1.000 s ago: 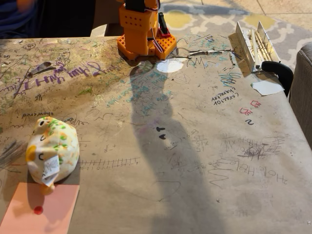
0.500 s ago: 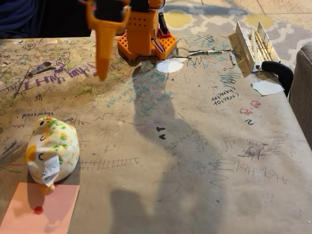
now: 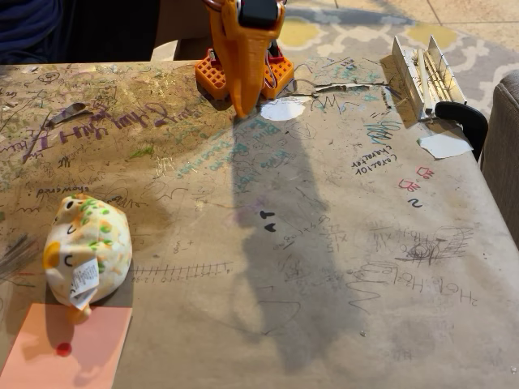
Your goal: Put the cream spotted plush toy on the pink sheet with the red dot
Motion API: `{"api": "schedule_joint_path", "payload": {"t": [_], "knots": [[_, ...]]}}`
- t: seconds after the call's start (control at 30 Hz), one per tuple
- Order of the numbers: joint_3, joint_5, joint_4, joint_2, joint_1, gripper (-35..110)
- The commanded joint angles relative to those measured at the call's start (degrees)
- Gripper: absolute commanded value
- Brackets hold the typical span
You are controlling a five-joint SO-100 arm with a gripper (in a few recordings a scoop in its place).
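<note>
The cream spotted plush toy (image 3: 86, 258) lies on the scribbled worktop (image 3: 324, 243) at the left, its lower end overlapping the top edge of the pink sheet with the red dot (image 3: 77, 348). The orange claw (image 3: 240, 101) hangs far back, pointing down, seemingly pressed together and empty.

Table (image 3: 340, 267): brown surface, covered edge to edge in pen scribbles and writing. White oval scrap (image 3: 282, 109) lies flat near the far edge. Second white scrap (image 3: 443, 145) lies at the right edge, just beside a black clamp (image 3: 462, 117). A white slatted rack (image 3: 422, 74) sits behind the clamp.
</note>
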Motion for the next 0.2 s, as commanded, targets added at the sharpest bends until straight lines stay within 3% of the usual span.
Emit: {"api": "schedule_joint_path", "payload": {"t": [0.0, 0.17], "knots": [[1.3, 0.1, 0.0, 0.3, -0.4, 0], [2.5, 0.9, 0.1, 0.4, -1.5, 0]]}}
